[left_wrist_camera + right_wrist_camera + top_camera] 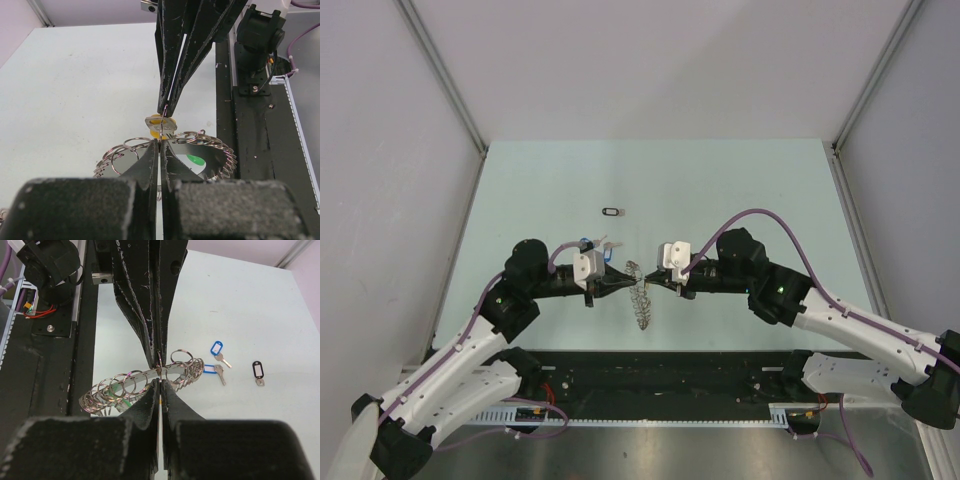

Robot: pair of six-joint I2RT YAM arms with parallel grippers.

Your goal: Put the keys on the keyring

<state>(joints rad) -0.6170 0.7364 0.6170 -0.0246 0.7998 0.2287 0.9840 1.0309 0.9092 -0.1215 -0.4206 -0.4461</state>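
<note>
My left gripper (626,282) (160,144) and right gripper (651,283) (159,382) meet tip to tip over the table's middle, both shut. Each pinches the same thin wire loop of the keyring (641,300) (215,145) (125,385), a silver band strung with many small rings that sags below the tips. A yellow-tagged key (161,127) sits right at that loop, and I cannot tell whether it is threaded on. A green tag (195,160) shows inside the ring. Two blue-tagged keys (216,348) (209,369) and a black-tagged key (257,370) (612,211) lie loose on the table.
The pale green table (740,190) is walled at the back and both sides. A black rail with the arm bases (660,375) runs along the near edge. The blue-tagged keys (587,243) lie just behind the left wrist.
</note>
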